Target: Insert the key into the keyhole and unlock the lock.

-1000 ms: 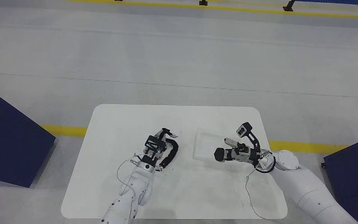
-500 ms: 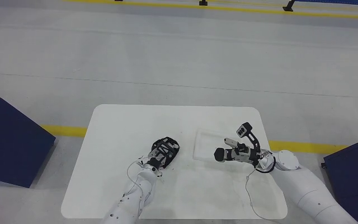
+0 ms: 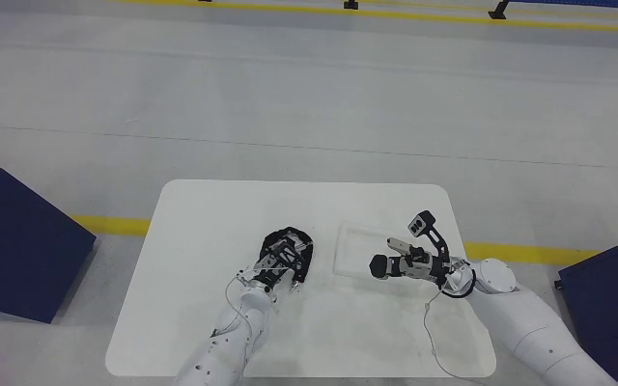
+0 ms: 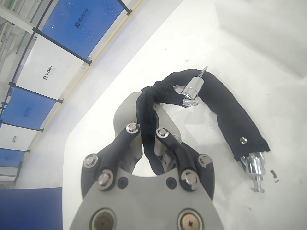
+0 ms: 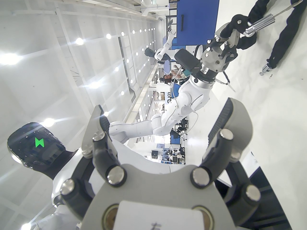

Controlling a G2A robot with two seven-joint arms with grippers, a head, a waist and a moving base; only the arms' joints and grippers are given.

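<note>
Grey floor with yellow lines lay beyond the white table point(image 3: 183, 309) where both arms stood. The left gripper point(image 4: 146, 111) sat just left of the table's middle. Its fingers were closed tight on the black fabric sleeve of the chain lock point(image 4: 225, 111), pinching it a little way behind the chrome cylinder point(image 4: 190, 92). A thin metal blade, most likely the key point(image 4: 203, 71), stuck out of that cylinder's free end; whether it was fully seated could not be told. The sleeve curved away in a loop, and its pin end point(image 4: 255, 168) lay free beside the gripper, apart from the cylinder. The right gripper point(image 5: 164, 108) hung over the right half of the table, well apart from the lock. It was turned towards the lock with its fingers spread wide and nothing between them.

The weak point looked to be the hold. The pinch was on soft cloth, not on metal, so the cylinder could probably swing or twist when the other arm touched the key. A push from the right might knock the blade askew or out rather than turn it. The blade was also slim, so broad pads closing slightly off line could miss it or bend it. The sleeve itself might creep through the fingers under torque.
</note>
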